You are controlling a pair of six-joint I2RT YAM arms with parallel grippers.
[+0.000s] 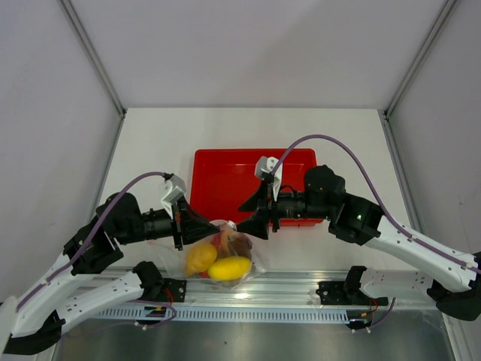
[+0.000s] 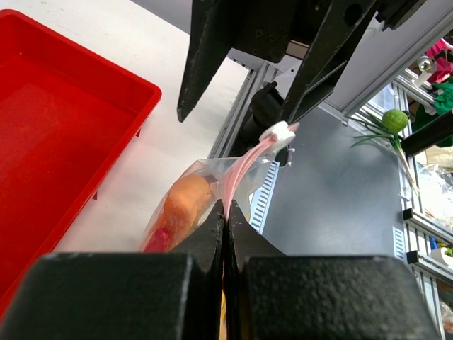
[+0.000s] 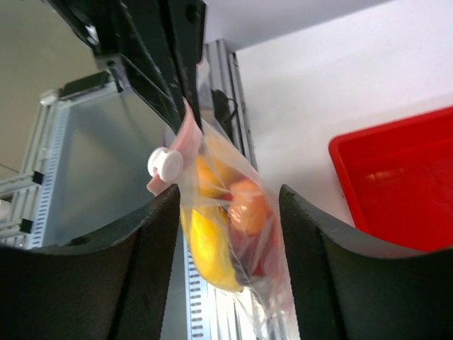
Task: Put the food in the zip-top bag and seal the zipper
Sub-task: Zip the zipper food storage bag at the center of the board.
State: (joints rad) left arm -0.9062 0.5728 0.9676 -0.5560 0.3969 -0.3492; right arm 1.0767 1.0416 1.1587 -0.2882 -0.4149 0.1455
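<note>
The zip-top bag (image 1: 248, 252) sits at the near edge of the desk (image 1: 150, 143), between the two arms and just near of the red tray (image 1: 225, 180). Its mouth is raised and its body reaches toward the metal rail (image 1: 285, 289) along the desk's near side. I cannot tell whether the bottom of the bag rests on the desk.

The food shows through the clear plastic. Two yellow fruits (image 1: 229, 267) lie side by side at the near end, with an orange chunk (image 3: 248, 205) above them and a dark red-brown piece (image 1: 240, 244) towards the right. The tan fruits cannot be made out.

The left gripper (image 2: 225, 212) has its jaws pressed fully together, pinching the pinkish zipper (image 2: 241, 166) at the left end of the bag's mouth. From there the strip runs taut to a small white slider (image 2: 277, 133) at its other end.

The right gripper (image 3: 228, 195) comes in from the right with its jaws spread well apart and has hold of nothing. In the right wrist view the upper part of the bag and the food inside lie in the gap between its two fingers. In the left wrist view the slider sits right at the tip of one finger, but I cannot tell whether they touch.

The tray is near the bag but does not touch it.
</note>
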